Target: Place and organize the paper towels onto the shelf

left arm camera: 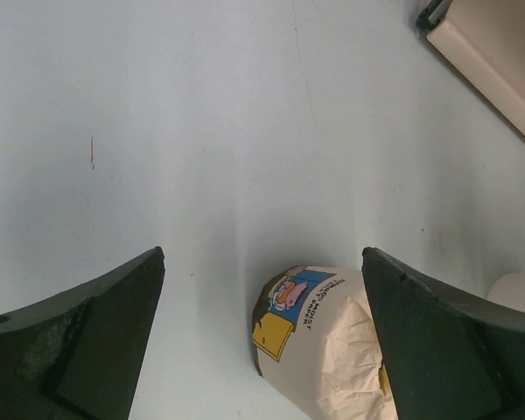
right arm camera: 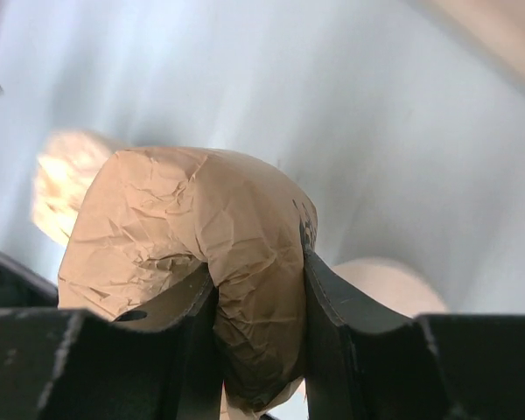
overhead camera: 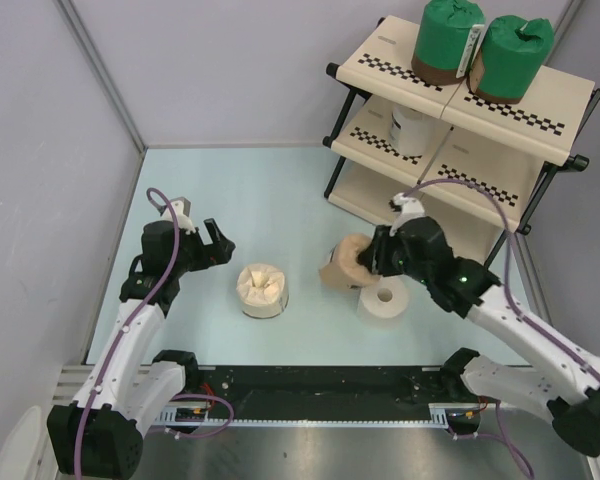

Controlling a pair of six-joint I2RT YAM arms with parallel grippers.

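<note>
Fingers (left arm camera: 79, 350) of the left gripper (overhead camera: 218, 246) are spread and empty, hanging low over the table (overhead camera: 280, 190) just left of the cream-wrapped roll (overhead camera: 263, 290). That roll sits upright, crimped end up. To its right, the right gripper (overhead camera: 372, 255) is pinched on the tan-wrapped roll (overhead camera: 344, 263), its jaws biting a fold of the crumpled wall. The roll is tilted, and it is clear of the table. The bare white roll (overhead camera: 383, 301) stands just beside it. Farther right, the shelf (overhead camera: 380, 58) carries the left green roll (overhead camera: 447, 40) and the right green roll (overhead camera: 512, 58) on top, and a white roll (overhead camera: 410, 125) on the middle tier. The rolls look light and squashy, with loose wrappers. A hold across the full girth seems safer than a pinch on paper.
</note>
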